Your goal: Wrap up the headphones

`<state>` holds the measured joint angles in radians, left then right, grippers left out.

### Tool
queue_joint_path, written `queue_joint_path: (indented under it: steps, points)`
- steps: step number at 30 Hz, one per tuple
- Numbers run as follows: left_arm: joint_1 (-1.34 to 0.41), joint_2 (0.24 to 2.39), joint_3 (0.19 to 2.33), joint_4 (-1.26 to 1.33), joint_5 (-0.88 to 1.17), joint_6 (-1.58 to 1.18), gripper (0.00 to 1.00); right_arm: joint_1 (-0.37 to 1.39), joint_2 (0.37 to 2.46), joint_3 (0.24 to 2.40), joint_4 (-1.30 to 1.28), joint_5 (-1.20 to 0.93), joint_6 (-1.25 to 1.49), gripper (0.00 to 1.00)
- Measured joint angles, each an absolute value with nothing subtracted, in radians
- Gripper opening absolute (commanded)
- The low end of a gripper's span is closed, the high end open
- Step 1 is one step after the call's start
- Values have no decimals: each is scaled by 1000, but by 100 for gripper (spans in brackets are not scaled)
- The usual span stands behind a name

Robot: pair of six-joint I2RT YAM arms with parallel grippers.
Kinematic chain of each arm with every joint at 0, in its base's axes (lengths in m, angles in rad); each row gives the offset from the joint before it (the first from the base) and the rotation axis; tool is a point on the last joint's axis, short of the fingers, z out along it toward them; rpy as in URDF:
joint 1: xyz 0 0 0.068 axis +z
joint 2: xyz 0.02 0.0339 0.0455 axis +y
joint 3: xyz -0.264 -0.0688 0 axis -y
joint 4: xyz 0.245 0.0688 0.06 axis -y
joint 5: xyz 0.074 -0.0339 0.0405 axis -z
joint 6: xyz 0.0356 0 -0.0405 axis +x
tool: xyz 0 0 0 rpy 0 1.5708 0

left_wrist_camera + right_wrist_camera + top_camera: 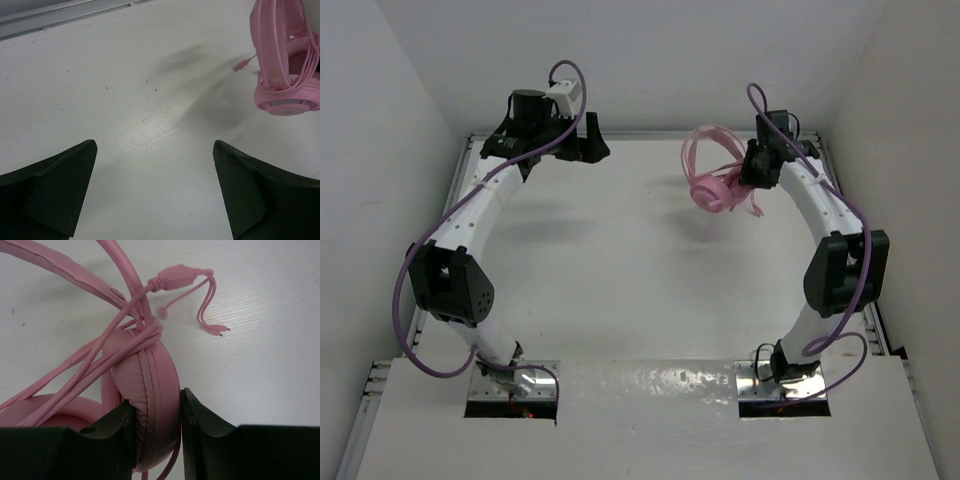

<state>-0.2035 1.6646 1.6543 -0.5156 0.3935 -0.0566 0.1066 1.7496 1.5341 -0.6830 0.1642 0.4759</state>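
Observation:
The pink headphones (715, 185) hang in my right gripper (752, 168) at the back right, lifted above the white table (640, 270). In the right wrist view my right gripper (156, 405) is shut on one padded earcup (150, 385), with the thin pink cord (110, 352) looped several times around the cup and headband. The cord's plug ends (217, 330) dangle free. The headphones also show in the left wrist view (285, 65) at the top right. My left gripper (575, 140) is at the back left, open and empty (155, 150), its jaws wide apart above bare table.
White walls close in the table at the back and both sides. A raised white shelf (640, 400) covers the near edge around the arm bases. Purple robot cables (420, 300) loop beside both arms.

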Motion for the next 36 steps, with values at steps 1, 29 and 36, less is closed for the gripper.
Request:
queue_joint_path:
  steps: [1, 29, 36]
  points:
    - [-204, 1665, 1654, -516, 393, -57, 99, 114, 1750, 1541, -683, 161, 478, 0]
    - [-204, 1665, 1654, -516, 382, -53, 98, 111, 1661, 1388, -621, 164, 595, 0]
    - [-204, 1665, 1654, -516, 383, -53, 98, -8, 1661, 1365, -612, 168, 602, 0]
